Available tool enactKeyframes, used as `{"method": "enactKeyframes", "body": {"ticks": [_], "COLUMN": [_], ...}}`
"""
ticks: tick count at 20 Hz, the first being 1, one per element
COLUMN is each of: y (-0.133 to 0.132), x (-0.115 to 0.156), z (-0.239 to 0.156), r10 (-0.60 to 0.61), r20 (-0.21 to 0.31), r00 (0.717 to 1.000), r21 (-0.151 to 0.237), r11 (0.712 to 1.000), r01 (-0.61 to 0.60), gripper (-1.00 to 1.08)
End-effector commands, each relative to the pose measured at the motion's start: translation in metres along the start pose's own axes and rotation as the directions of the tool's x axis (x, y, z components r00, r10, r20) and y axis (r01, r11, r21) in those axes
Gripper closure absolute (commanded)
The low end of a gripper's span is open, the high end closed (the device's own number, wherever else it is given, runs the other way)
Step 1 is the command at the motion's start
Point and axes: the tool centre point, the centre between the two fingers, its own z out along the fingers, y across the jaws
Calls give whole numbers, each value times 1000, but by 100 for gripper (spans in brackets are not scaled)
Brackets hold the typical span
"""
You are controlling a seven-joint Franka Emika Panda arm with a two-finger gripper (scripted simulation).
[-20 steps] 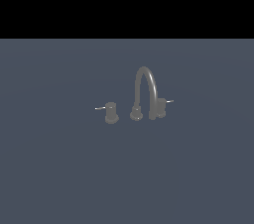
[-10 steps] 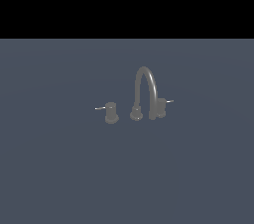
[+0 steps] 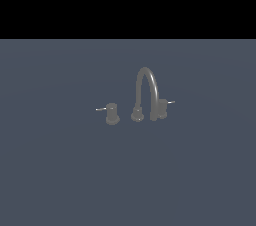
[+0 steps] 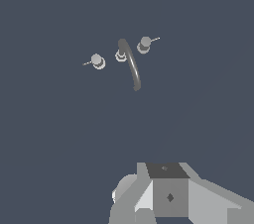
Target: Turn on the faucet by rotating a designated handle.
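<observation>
Where the flat blue-grey desk is seen in the exterior view, one faucet is found standing near its middle, made up of three dull-grey pieces: one tall arched spout and two short cylindrical side pieces. The handle is placed at the exterior view's right of the spout base, beside the spout's down-curving end, and one thin pale lever is seen jutting from it towards that right. The twin cylinder is set apart at the exterior view's left, its own lever pointing the opposite way. All three pieces are shown upright.

No part of the arm is seen in the exterior view. In the wrist view the faucet is looked down on from well above, and only the grey body of the tool is shown, well apart from the handle. Whether its fingers are spread or closed cannot be told.
</observation>
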Motion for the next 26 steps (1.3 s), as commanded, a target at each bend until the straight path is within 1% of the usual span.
{"method": "enactKeyframes", "body": {"ticks": [1,7,13,19,22,26], "y": [0,2,6,12,15,21], "x": [17,67,115,160,181,207], "z": [7,31,64,103,126,158], "r10": [46,182,318,449,512,592], "r20": [0,1,4,8,10,14], "r00": [999,983,948,893,859,806], "r21": [3,10,17,22,25,27], "r11": [999,983,948,893,859,805], "r01": [-46,-182,-318,-449,-512,-592], "gripper": [108,108,108,108,108,108]}}
